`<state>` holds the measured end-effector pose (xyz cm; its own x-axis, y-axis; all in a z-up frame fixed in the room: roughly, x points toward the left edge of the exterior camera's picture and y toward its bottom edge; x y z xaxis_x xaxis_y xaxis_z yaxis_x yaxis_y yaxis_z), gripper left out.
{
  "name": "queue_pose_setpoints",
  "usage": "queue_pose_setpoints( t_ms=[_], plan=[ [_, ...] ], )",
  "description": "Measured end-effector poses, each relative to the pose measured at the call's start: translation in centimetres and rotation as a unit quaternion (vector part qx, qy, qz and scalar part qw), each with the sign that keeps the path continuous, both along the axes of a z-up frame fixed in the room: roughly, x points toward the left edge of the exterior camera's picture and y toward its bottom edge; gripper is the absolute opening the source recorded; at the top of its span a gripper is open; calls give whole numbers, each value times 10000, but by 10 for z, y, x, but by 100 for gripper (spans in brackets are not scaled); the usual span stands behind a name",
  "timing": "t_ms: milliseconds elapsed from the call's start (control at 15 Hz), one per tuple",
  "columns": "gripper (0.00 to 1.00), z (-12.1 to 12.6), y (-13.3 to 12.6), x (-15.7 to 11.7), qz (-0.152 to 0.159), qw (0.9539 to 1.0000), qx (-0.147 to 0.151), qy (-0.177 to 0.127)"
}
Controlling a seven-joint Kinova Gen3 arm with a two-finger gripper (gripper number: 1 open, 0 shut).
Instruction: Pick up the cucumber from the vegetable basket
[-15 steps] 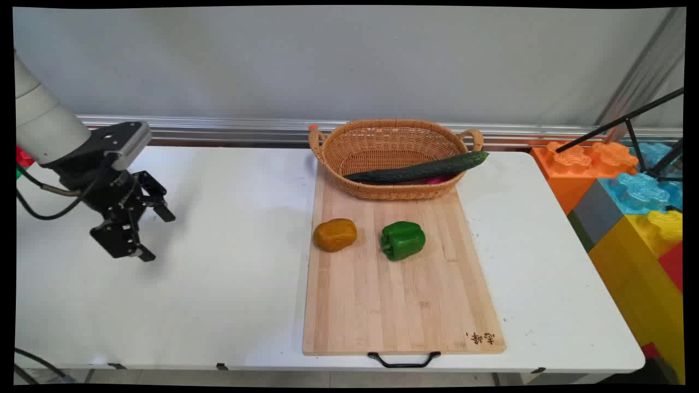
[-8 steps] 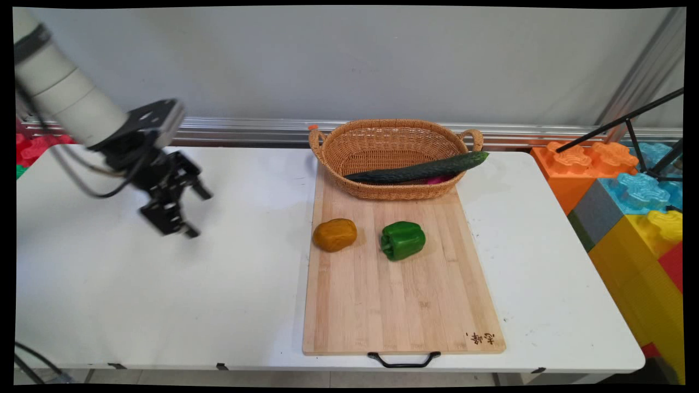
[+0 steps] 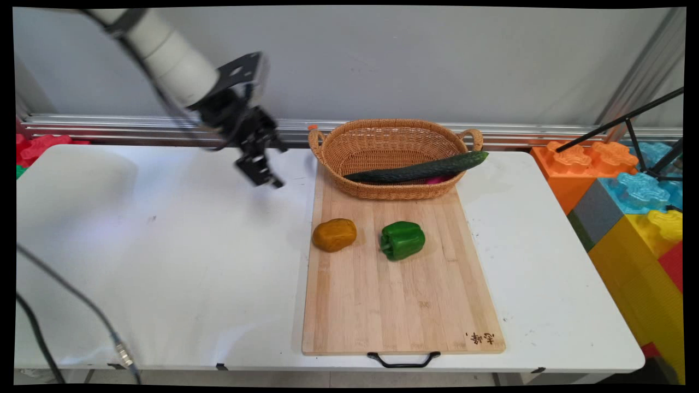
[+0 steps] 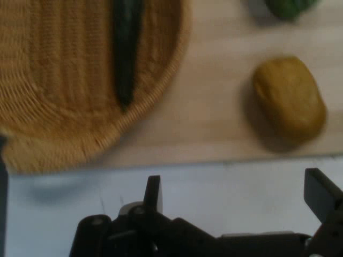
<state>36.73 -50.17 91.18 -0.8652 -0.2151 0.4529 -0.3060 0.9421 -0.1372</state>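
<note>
white smooth table (image 3: 164, 262), woven oval basket (image 3: 389, 143); black hand (image 3: 267, 166) spread wide, holding nothing.

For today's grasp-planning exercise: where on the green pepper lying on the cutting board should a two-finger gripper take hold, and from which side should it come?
Probably from straight above, closing across the middle of the green pepper. It lies on its side on the cutting board, its body lobed, so the fingers would seat best in the grooves. The potato sits well apart on one side, leaving room for the open gripper to come down.
</note>
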Motion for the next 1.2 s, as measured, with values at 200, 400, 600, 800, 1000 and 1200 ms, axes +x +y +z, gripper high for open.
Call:
queue_pose_setpoints(
  t_ms=[200, 400, 600, 800, 1000, 1200],
  plan=[
    [100, -5, -42, -33, -2, 9999, -121, 99],
    [100, -18, -78, -65, -33, 9995, -170, 253],
    [100, -31, -108, -92, -35, 9989, -208, 415],
    [100, -45, -137, -117, -21, 9984, -213, 527],
    [100, -58, -156, -134, -11, 9984, -130, 556],
    [100, -74, -173, -147, -11, 9985, 20, 549]
  ],
)
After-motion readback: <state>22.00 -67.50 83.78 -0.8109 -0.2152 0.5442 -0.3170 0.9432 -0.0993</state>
